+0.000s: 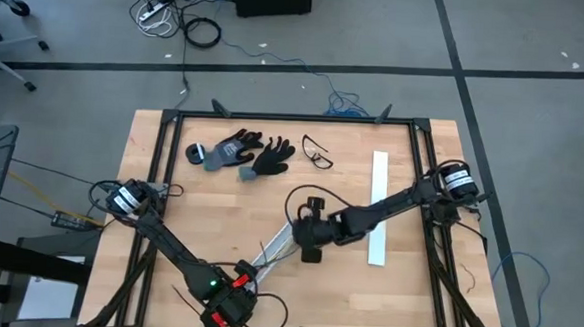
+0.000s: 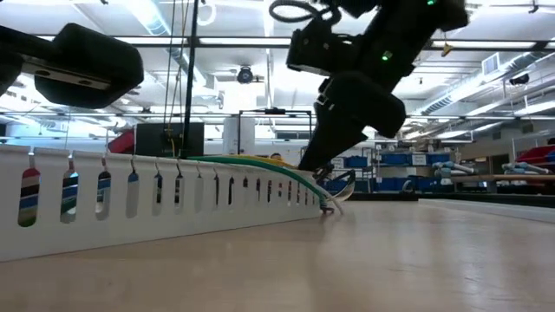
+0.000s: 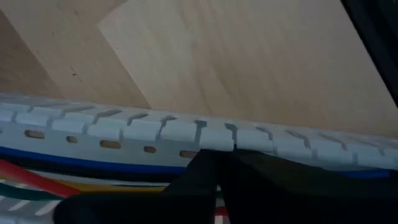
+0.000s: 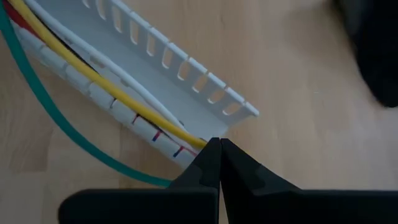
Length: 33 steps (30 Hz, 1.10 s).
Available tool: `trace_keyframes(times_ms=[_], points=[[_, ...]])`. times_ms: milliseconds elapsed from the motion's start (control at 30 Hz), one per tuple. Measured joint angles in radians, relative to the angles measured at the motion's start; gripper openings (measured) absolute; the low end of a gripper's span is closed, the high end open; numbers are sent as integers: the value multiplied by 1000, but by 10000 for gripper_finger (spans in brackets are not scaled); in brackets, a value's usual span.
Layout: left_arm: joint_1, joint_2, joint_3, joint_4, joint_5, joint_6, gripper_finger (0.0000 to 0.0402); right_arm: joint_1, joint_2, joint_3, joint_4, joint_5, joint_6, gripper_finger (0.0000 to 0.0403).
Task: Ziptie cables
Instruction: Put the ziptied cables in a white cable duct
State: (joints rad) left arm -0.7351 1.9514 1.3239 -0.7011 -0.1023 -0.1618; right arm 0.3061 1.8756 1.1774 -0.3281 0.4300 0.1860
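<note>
In the middle of the light wooden table, the bundle of thin coloured flexible cables, yellow, green, red and white, lies inside the long white slotted plastic channel. The right gripper has its fingers pressed together at the channel's end, just where the yellow wire comes out; whether it pinches that wire I cannot tell. The left gripper, also closed, is at the channel's other end, holding nothing that I can see. To do this step well, I think the wires should be gathered tightly together first, without lifting the channel.
</note>
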Motion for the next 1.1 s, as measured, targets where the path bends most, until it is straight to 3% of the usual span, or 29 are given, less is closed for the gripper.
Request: trace_keyframes(times_ms=[233, 400, 600, 867, 967, 1100], points=[[-12, 0, 0, 0, -22, -3, 0, -101, -1, 2, 5, -233, -45, 0], [-12, 0, 0, 0, -27, -4, 0, -185, 3, -2, -27, -505, -67, 0], [-12, 0, 0, -2, -42, -7, 0, -167, -87, -6, -67, -333, -80, 0], [-13, 0, 0, -7, -39, -27, 0, 8, -286, -2, -187, -166, 79, 0], [-13, 0, 0, -4, -38, -33, 0, 123, -266, -24, -129, -86, 153, 0], [-13, 0, 0, 0, -37, -33, 0, 224, -171, -64, 90, -25, 199, 0]])
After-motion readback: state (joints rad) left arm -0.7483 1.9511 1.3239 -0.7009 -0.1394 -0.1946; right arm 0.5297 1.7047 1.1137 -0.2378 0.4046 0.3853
